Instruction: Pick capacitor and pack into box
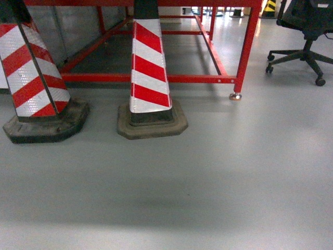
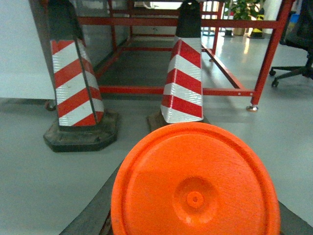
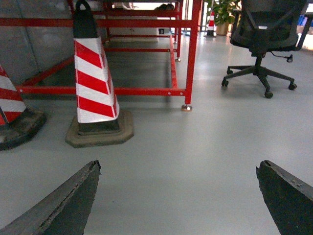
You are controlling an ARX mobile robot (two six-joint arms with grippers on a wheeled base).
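An orange disc hides most of the left fingers.

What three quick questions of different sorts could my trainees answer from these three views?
1. True or false: the office chair stands between the two striped cones.
2. Multiple choice: what fills the lower part of the left wrist view? A) an orange disc B) a blue bin C) a cardboard carton
3. Fill the gap: in the right wrist view, the right gripper has its jaws ____, with only bare floor between them.

Key: 1 false, the chair is off to the right, beyond the red frame's leg; 2 A; 3 open.
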